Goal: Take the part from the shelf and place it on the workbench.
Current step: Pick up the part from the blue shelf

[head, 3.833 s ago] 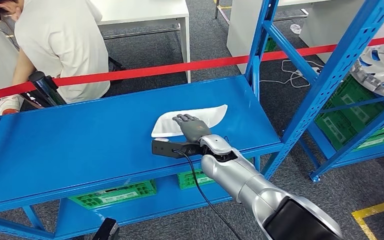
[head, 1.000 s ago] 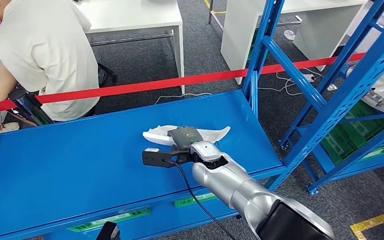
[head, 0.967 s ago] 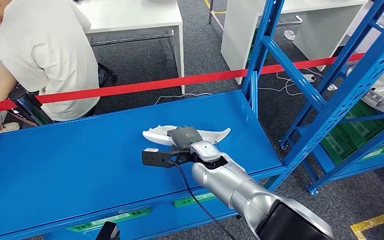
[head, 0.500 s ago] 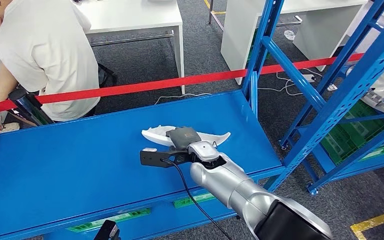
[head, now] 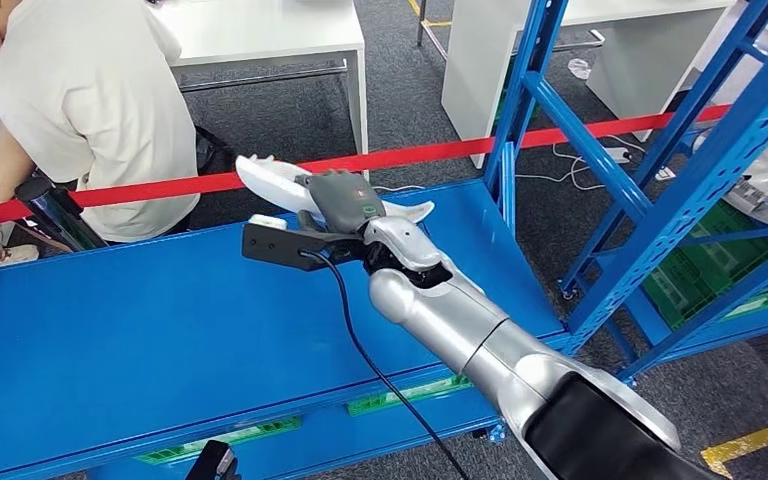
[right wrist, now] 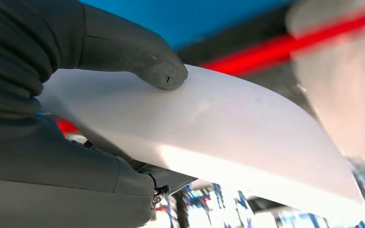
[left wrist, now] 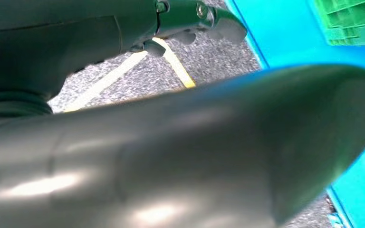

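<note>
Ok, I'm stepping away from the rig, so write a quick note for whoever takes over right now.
Right hand: grips the white part, lifted clear above the blue shelf.
Left hand: hangs low over the grey floor near the shelf edge; its thumb blocks the view, so open or closed is unclear.
Done: part picked up off the shelf.
Left: carry it to the workbench and set it down. A person is working beyond the red tape.

Right hand (head: 341, 199) covers the middle of the white part (head: 265, 178); fingers beneath it hidden. Right wrist view: far background blurred, part's (right wrist: 228, 128) far tip washed out. Person (head: 90, 100) cut off at the frame's top-left corner.
</note>
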Available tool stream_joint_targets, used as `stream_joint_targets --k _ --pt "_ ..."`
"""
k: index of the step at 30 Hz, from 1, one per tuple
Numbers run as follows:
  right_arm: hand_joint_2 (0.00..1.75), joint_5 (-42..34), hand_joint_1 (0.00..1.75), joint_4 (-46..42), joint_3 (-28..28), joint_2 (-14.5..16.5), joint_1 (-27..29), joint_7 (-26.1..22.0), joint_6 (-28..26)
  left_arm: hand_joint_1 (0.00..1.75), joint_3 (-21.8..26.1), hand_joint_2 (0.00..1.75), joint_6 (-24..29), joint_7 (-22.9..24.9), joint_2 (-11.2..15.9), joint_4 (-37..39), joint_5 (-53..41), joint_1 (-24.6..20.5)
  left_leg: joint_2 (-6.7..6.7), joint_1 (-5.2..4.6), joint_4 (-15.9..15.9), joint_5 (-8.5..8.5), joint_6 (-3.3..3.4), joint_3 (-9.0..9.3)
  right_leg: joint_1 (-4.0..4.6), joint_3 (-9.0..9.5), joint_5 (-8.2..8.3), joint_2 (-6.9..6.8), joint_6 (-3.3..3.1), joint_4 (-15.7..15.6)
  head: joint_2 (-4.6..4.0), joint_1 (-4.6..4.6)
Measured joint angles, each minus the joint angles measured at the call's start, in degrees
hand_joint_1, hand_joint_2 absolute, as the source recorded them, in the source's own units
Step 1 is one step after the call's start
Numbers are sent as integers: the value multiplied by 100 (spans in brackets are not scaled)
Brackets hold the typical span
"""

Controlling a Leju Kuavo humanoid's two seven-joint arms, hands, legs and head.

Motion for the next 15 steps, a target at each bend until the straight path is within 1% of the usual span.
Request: stream_joint_targets --k 5,8,11,15 --pt "175 -617 175 -2129 -317 -145 -8 106 451 0 3 0 275 -34 -78 0 32 26 -1 0 0 -4 0 -4 -1 -11 -7 -1 -3 0 0 1" --pt "175 -839 175 -3172 -369 -219 62 104 670 0 3 0 338 4 -99 0 31 34 -2 0 -1 -9 -2 -4 -1 -9 -14 -3 -5 -1 0 7" --pt "175 -890 175 -3873 -366 -275 167 108 747 0 2 0 345 18 -103 0 31 37 -2 0 -2 -11 -4 -3 -1 -9 -15 -3 -6 -1 0 9" --pt "175 -896 175 -4361 -363 -347 250 108 765 0 2 0 345 19 -103 0 31 38 -2 0 -2 -10 -4 -1 -1 -7 -15 -3 -6 -1 0 9"
